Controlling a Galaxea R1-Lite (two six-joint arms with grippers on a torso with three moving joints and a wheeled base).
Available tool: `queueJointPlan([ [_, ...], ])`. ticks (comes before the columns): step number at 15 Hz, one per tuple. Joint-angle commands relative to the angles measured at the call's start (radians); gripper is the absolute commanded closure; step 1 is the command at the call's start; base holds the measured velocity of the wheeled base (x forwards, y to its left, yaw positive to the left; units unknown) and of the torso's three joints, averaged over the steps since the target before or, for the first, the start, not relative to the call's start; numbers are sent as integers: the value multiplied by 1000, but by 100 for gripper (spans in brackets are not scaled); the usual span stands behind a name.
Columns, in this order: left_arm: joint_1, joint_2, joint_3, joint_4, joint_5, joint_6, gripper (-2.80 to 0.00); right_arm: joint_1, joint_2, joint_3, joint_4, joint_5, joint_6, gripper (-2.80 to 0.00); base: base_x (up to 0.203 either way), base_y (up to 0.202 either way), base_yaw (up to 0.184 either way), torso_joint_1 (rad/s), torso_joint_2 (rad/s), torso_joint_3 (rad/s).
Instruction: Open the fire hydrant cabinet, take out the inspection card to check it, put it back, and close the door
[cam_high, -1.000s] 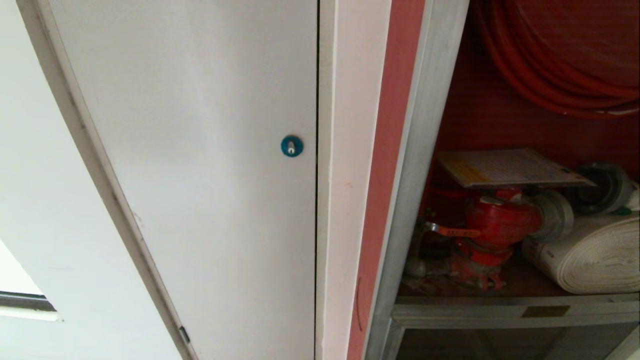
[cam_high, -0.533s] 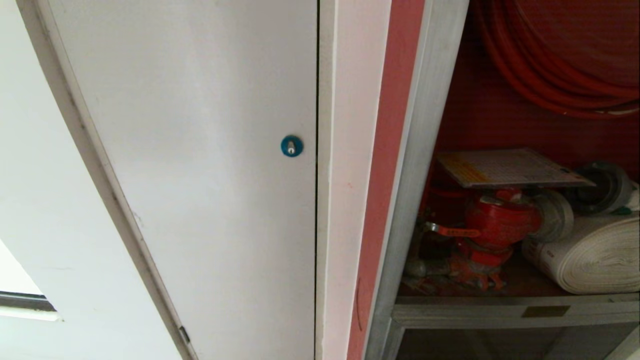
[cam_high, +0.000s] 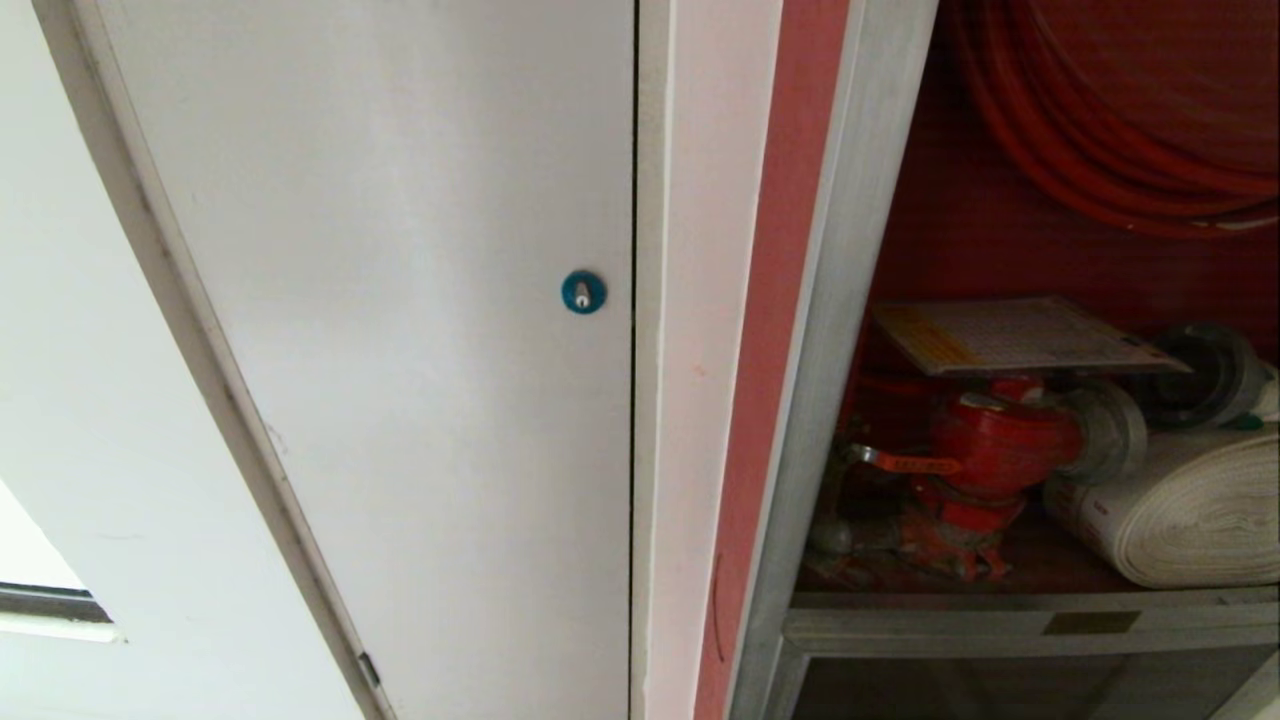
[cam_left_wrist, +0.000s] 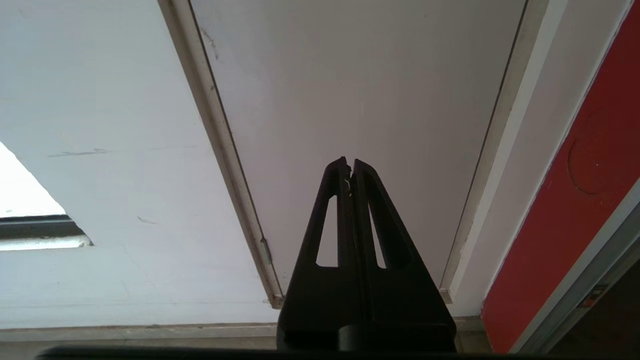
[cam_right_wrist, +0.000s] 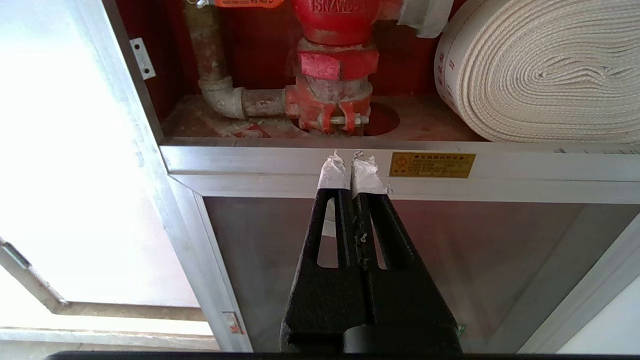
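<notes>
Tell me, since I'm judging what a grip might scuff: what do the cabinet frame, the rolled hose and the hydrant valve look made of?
Cabinet frame: brushed silver metal, probably aluminium, with fine linear grain. Rolled hose: off-white woven fabric, flat layers showing. Hydrant valve: cast metal under red paint, chipped and grimy at the base.

The picture's edge cuts off the white hose roll (cam_high: 1190, 510).

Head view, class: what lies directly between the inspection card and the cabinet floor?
The red hydrant valve: the card lies flat on top of it, and it stands on the floor.
</notes>
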Motion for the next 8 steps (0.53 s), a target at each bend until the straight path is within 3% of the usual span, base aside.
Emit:
queueJointPlan([
  [1,-1,0,0,0,0,0,0,0,2,3,-1,0,1,0,0,0,0,0,0,0],
  [5,-1,0,0,0,0,0,0,0,1,-17,20,-3,0,0,0,0,0,0,0,0],
  [8,-1,0,0,0,0,0,0,0,106,-166,63,10,61,0,0,0,0,0,0,0],
])
